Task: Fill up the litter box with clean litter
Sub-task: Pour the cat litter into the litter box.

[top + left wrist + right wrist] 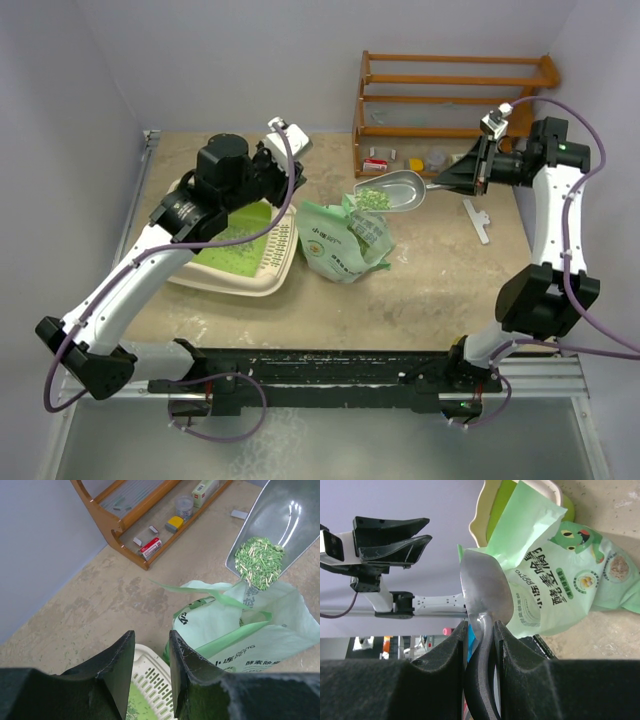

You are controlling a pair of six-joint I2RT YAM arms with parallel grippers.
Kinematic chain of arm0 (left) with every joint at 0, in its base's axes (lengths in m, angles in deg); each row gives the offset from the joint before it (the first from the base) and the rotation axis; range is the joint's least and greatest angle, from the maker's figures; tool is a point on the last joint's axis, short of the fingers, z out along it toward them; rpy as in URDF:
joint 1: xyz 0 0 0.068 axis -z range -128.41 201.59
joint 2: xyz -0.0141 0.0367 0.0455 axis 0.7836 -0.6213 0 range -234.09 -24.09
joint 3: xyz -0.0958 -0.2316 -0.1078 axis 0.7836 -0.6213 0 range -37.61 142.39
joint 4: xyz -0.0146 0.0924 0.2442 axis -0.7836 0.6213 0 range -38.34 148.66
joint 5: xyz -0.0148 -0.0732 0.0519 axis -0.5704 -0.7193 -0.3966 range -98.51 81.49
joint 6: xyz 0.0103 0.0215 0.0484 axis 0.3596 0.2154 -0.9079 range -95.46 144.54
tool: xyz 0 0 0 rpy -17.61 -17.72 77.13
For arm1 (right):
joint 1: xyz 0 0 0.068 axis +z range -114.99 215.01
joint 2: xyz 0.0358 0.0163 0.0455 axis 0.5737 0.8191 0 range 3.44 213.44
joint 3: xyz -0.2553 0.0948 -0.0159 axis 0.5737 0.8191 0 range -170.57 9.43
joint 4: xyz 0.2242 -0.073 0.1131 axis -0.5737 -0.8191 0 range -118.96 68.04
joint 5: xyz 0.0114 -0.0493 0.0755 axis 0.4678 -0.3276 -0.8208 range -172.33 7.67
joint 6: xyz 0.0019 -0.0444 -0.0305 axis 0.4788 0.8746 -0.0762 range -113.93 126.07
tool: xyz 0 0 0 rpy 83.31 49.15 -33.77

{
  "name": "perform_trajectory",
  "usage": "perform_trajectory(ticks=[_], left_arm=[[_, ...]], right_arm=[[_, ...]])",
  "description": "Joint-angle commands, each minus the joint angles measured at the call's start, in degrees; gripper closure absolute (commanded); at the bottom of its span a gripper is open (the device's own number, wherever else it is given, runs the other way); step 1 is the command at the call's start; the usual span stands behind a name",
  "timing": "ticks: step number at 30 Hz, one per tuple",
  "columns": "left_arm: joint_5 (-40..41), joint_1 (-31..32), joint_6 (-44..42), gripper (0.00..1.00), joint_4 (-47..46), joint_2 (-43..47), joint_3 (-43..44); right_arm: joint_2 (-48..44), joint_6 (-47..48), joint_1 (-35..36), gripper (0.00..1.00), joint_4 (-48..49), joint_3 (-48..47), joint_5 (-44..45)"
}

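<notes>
Overhead, the box [232, 262] sits left of centre under the left gripper [283, 190]. The bag [345, 240] stands just right of it, and the scoop [398, 190] hangs above the bag's mouth with a heap of litter [372, 198] in its bowl. The right gripper [465, 178] clasps the scoop's handle below the shelf [450, 100]. In the left wrist view, the left gripper [150, 665] stands parted and grasps nothing. The box grille [150, 692] shows at bottom centre, the bag [240, 635] at right, and the scoop [282, 515] with litter [259, 560] at upper right. In the right wrist view, the right gripper [480, 630] is clenched on the scoop [485, 587], with the bag [560, 585] at right and the box [502, 515] at top centre.
</notes>
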Motion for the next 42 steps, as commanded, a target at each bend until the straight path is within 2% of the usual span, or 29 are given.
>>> perform_trajectory(ticks=[1,11,33,42], left_arm=[[2.5,0.0,2.0,0.69,-3.9,2.9,1.0],[8.6,0.0,3.8,0.7,-5.8,6.3,-0.7],[14.7,0.0,5.3,0.71,-7.1,9.0,-3.0],[16.8,-0.1,5.1,0.71,-7.1,10.4,-3.3]], right_arm=[[-1.5,-5.7,3.3,1.0,3.8,-2.2,-3.3],[1.2,-10.4,7.7,1.0,8.2,-6.2,-3.7],[11.3,-17.3,20.4,1.0,16.0,-17.7,-3.4],[15.0,-25.0,26.8,1.0,25.8,-20.3,-3.5]])
